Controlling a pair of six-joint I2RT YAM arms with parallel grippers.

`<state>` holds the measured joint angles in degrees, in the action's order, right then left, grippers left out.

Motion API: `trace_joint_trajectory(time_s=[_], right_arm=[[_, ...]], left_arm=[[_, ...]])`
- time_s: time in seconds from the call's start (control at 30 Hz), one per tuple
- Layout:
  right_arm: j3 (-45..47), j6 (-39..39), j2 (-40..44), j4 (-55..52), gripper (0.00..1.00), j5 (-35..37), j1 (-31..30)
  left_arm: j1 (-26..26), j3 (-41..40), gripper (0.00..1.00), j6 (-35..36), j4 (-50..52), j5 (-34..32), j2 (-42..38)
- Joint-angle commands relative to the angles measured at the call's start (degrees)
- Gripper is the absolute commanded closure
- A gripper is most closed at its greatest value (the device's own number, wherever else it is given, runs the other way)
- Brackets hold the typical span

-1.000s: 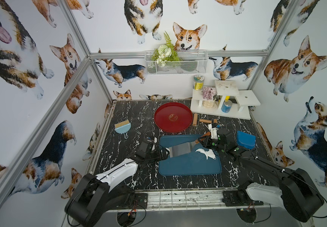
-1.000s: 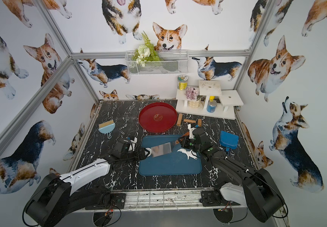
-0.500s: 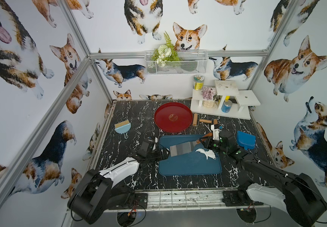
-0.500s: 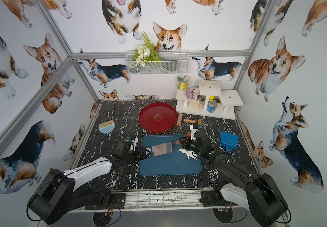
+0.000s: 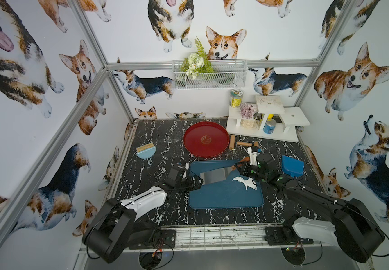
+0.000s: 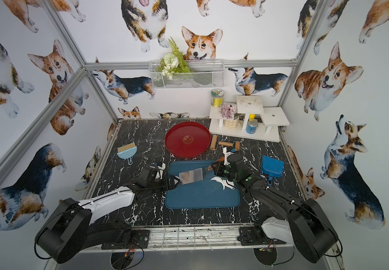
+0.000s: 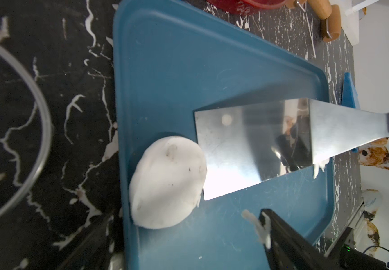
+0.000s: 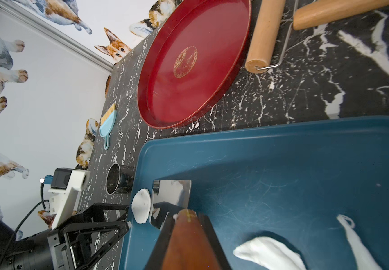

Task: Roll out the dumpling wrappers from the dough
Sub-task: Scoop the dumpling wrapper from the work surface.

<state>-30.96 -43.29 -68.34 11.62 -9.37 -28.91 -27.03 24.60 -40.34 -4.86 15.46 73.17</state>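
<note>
A round white dumpling wrapper (image 7: pixel 167 184) lies on the blue tray (image 5: pixel 224 198) against its left rim. My right gripper (image 8: pixel 187 219) is shut on the wooden handle (image 8: pixel 189 240) of a metal spatula. The spatula blade (image 7: pixel 247 149) slants down to the tray with its front edge touching the wrapper (image 8: pixel 141 205). My left gripper (image 7: pixel 184 218) is open at the tray's left edge, one finger (image 7: pixel 282 238) over the tray and one outside the rim, the wrapper just beyond the tips. A ragged dough scrap (image 5: pixel 245 182) lies on the tray's right part, near the right gripper (image 5: pixel 243 169).
A red plate (image 5: pixel 206 139) sits behind the tray, with a wooden rolling pin (image 5: pixel 232 142) to its right. A dark ring cutter (image 8: pixel 115 178) stands just left of the tray. A blue scoop (image 5: pixel 292 166) lies to the right, a brush (image 5: pixel 145 149) far left, a white shelf (image 5: pixel 268 121) at the back.
</note>
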Motion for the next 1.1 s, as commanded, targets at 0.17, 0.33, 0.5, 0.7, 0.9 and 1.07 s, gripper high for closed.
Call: trace_joint_trajectory(time_s=[0.17, 0.33, 0.5, 0.7, 0.9, 1.07], right_arm=[[-0.3, 0.0, -2.0, 1.9, 1.00, 0.6, -2.4], [0.8, -1.3, 0.0, 2.6, 1.00, 2.5, -2.3], [2.1, -2.7, -0.6, 5.2, 1.00, 1.5, -2.3], [3.6, -5.6, -2.7, 10.3, 1.00, -1.0, -2.3], [4.1, -7.0, -4.1, 13.2, 1.00, -1.7, -2.3], [4.7, -8.6, -4.2, 15.2, 1.00, -1.9, -2.2]], left_arm=[[-0.3, 1.6, 0.01, 0.1, -1.5, 0.4, 1.6], [-0.4, 1.4, 0.01, 0.0, -1.2, 0.2, 1.2], [-0.4, 1.0, 0.01, -0.1, -1.5, 0.3, 1.2], [-0.6, 0.8, 0.01, -0.4, -1.8, 0.2, 1.1], [-0.7, 1.1, 0.01, -0.7, -2.0, 0.2, 1.6], [-0.7, 0.7, 0.01, -1.4, -2.1, -0.7, 0.9]])
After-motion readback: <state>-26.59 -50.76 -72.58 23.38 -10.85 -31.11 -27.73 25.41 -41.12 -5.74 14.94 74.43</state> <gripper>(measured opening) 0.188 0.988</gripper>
